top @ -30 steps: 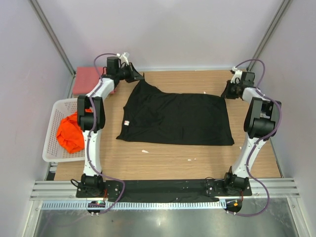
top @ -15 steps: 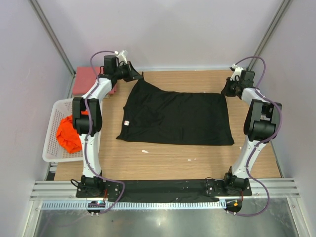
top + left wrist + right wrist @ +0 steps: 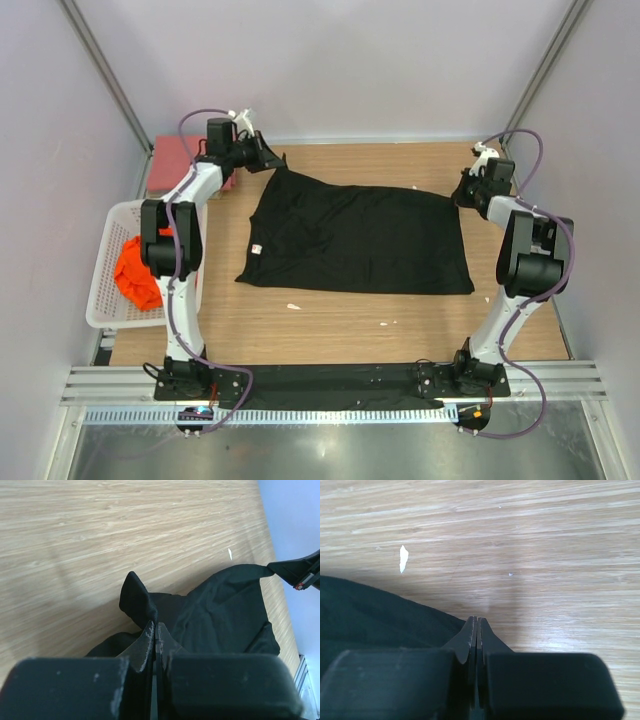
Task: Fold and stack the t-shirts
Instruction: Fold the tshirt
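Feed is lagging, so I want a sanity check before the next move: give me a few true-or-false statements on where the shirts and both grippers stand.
1. The left gripper and the right gripper are each shut on a far corner of the black t-shirt. True.
2. The orange t-shirt lies on top of the black one. False: it sits bunched in the white basket.
3. The black t-shirt is folded small. False: it lies spread across the table.
4. The pinkish-red t-shirt lies beyond the basket, at the far left. True.
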You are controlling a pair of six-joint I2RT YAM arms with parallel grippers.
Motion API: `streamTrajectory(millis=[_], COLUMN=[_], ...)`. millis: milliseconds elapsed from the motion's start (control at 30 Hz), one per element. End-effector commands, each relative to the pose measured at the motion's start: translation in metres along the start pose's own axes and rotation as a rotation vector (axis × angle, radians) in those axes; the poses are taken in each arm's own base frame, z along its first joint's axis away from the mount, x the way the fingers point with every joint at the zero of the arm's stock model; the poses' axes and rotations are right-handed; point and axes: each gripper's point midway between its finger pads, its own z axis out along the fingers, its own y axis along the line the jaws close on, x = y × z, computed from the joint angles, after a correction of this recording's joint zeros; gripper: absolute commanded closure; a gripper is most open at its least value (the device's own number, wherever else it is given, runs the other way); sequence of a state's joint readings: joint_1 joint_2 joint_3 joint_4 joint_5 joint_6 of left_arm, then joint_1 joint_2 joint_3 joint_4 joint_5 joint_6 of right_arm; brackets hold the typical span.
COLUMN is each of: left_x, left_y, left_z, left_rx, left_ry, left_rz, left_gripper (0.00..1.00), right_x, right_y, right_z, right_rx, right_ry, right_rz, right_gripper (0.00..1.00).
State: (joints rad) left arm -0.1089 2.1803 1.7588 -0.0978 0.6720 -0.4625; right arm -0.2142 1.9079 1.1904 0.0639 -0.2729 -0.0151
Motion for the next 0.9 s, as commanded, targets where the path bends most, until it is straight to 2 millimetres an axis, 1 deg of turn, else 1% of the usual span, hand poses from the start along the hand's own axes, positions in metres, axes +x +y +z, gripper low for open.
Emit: streamTrajectory(millis=[0, 100, 133, 200, 267, 300, 367, 533, 567, 600, 667, 700, 767, 833, 867], left_x=[-0.032, -0.029, -0.025, -0.021, -0.019, -0.02, -0.014, -0.007, -0.004, 0.004, 0.005, 0.011, 0.011, 0.018, 0.019], left_y=[-0.023, -0.024, -0.021, -0.022, -0.023, -0.025, -0.022, -0.025, -0.024, -0.022, -0.025, -0.023, -0.03, -0.029, -0.033], left_z=[-0.027, -0.03, -0.03, -0.034, -0.036, -0.039, -0.041, -0.053, -0.055, -0.056, -0.062, -0.064, -0.071, -0.075, -0.077], left_rx=[0.009, 0.008, 0.002, -0.001, -0.004, -0.005, -0.022, -0.048, -0.054, -0.063, -0.073, -0.076, -0.078, -0.085, -0.076], left_ry=[-0.08, -0.076, -0.071, -0.066, -0.064, -0.07, -0.061, -0.055, -0.049, -0.03, -0.034, -0.023, -0.031, -0.02, -0.016], left_rz=[0.074, 0.072, 0.066, 0.059, 0.06, 0.067, 0.071, 0.075, 0.074, 0.064, 0.067, 0.061, 0.067, 0.056, 0.058], left_gripper=[1.0, 1.0, 1.0, 1.0, 1.0, 1.0, 1.0, 1.0, 1.0, 1.0, 1.0, 1.0, 1.0, 1.0, 1.0], right_x=[-0.059, -0.057, -0.059, -0.056, -0.058, -0.054, -0.051, -0.042, -0.041, -0.035, -0.027, -0.025, -0.018, -0.019, -0.014], right_y=[-0.001, 0.002, 0.005, 0.007, 0.012, 0.013, 0.014, 0.018, 0.017, 0.017, 0.016, 0.015, 0.018, 0.021, 0.023], right_z=[-0.021, -0.022, -0.024, -0.025, -0.029, -0.029, -0.033, -0.043, -0.044, -0.045, -0.045, -0.046, -0.048, -0.052, -0.053], right_rx=[0.049, 0.032, 0.024, 0.011, -0.011, -0.015, -0.013, -0.012, -0.005, 0.0, 0.01, 0.017, 0.009, -0.002, -0.008], right_ry=[-0.213, -0.218, -0.224, -0.225, -0.23, -0.214, -0.196, -0.181, -0.176, -0.15, -0.121, -0.119, -0.108, -0.122, -0.121], right_rz=[-0.006, 0.005, 0.013, 0.021, 0.022, 0.023, 0.036, 0.069, 0.082, 0.091, 0.107, 0.115, 0.124, 0.145, 0.152], right_gripper=[0.99, 0.99, 0.99, 0.99, 0.99, 0.99, 0.99, 0.99, 0.99, 0.99, 0.99, 0.99, 0.99, 0.99, 0.99])
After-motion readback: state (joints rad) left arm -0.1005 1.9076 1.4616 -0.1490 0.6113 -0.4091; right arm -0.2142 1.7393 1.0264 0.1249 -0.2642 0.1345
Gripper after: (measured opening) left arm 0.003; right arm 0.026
